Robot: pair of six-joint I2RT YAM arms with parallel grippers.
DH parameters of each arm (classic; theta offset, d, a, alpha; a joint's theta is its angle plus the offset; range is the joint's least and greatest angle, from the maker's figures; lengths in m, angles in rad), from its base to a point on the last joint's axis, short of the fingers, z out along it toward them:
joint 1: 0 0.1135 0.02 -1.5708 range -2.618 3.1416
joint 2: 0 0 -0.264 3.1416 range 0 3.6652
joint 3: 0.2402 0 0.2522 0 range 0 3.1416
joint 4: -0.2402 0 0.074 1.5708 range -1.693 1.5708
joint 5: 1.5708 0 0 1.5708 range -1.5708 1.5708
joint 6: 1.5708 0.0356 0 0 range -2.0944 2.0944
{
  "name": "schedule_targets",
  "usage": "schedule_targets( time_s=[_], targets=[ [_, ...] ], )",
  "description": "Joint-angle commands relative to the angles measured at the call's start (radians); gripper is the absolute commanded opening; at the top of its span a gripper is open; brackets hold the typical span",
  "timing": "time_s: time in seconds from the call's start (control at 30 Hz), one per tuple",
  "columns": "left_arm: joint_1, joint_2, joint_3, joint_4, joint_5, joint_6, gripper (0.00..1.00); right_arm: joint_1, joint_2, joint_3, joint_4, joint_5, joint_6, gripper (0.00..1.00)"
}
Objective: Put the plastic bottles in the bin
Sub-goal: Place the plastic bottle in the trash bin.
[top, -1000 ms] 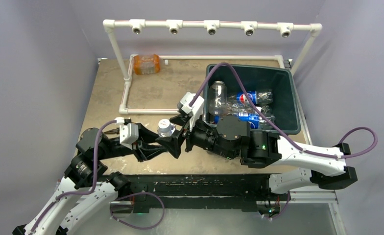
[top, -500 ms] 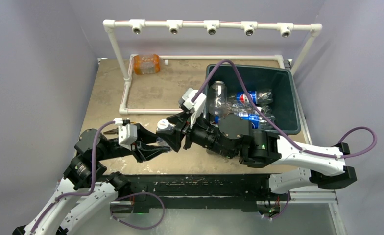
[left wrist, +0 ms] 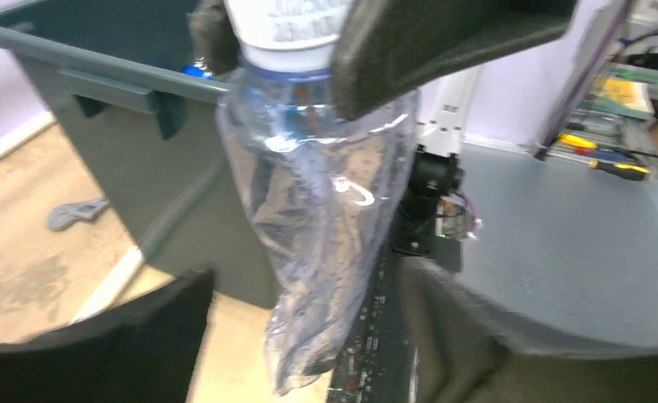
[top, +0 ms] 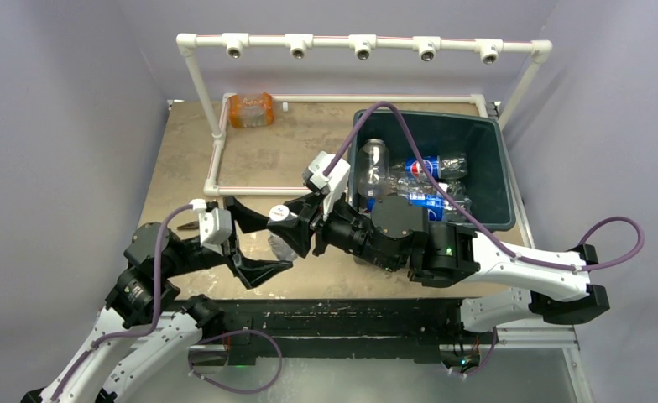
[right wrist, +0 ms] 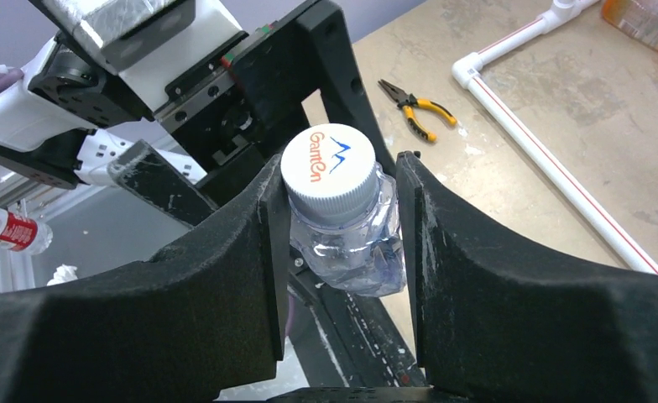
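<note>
**Top view.** My right gripper [top: 296, 227] pinches a crumpled clear bottle [top: 282, 246] at the neck, just under its white cap. The bottle hangs cap uppermost near the front edge of the table [top: 183, 168]. My left gripper [top: 271, 243] stands spread, with one finger on either side of the bottle and neither touching it. The bin [top: 430, 115] sits at 2 o'clock from the held bottle. Several bottles [top: 418, 180], some with blue labels, lie on its floor. An orange bottle [top: 251, 109] lies at 11 o'clock on the table, by the far edge, just inside a white pipe frame [top: 216, 159].

**Right wrist view.** Both pads of the right gripper [right wrist: 338, 210] press against the neck of the clear bottle [right wrist: 347, 243]. Yellow-handled pliers [right wrist: 416, 107] lie on the table at 1 o'clock from the cap.

**Left wrist view.** The clear bottle [left wrist: 326, 210] dangles in front of the bin [left wrist: 99, 126].
</note>
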Motion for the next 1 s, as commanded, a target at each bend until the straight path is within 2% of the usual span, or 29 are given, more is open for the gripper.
schedule_targets(
  time_s=[0.0,0.13,0.27,0.3,0.4,0.43,0.5,0.53,0.57,0.63,0.73,0.9,0.97],
  targets=[
    [-0.002,-0.037,0.060,0.001,-0.171,-0.033,0.94,0.002,-0.066,0.046,0.014,0.028,-0.037,0.00],
    [-0.001,-0.146,0.034,0.068,-0.398,-0.086,0.99,0.003,-0.123,0.145,0.021,0.066,-0.092,0.00],
    [-0.001,-0.233,-0.068,0.147,-0.569,-0.121,0.99,0.002,-0.191,0.151,0.152,0.216,-0.241,0.00],
    [-0.002,-0.233,-0.107,0.169,-0.599,-0.148,0.98,0.002,-0.194,0.149,0.176,0.265,-0.292,0.00],
    [-0.001,-0.179,-0.147,0.192,-0.665,-0.195,0.96,0.002,-0.174,0.128,0.251,0.538,-0.472,0.00],
    [-0.001,-0.160,-0.148,0.186,-0.708,-0.212,0.96,0.002,-0.175,0.078,0.352,0.638,-0.599,0.00],
    [-0.001,-0.134,-0.149,0.175,-0.782,-0.235,0.96,-0.004,-0.201,-0.050,0.669,0.755,-0.879,0.00],
    [-0.002,-0.128,-0.154,0.173,-0.816,-0.241,0.96,-0.015,-0.213,-0.085,0.784,0.792,-0.974,0.00],
    [-0.001,-0.127,-0.160,0.176,-0.846,-0.245,0.95,-0.040,-0.223,-0.101,0.819,0.820,-1.009,0.00],
    [-0.002,-0.127,-0.183,0.179,-0.900,-0.251,0.92,-0.133,-0.257,-0.124,0.763,0.851,-0.960,0.00],
    [-0.002,-0.099,-0.199,0.126,-1.050,-0.329,0.88,-0.307,-0.325,-0.157,0.410,0.783,-0.638,0.00],
    [-0.001,0.017,-0.157,-0.022,-1.249,-0.450,0.89,-0.518,-0.291,-0.217,0.159,0.643,-0.383,0.00],
    [-0.002,0.061,-0.129,-0.067,-1.287,-0.489,0.91,-0.580,-0.286,-0.248,0.138,0.568,-0.328,0.00]
  ],
)
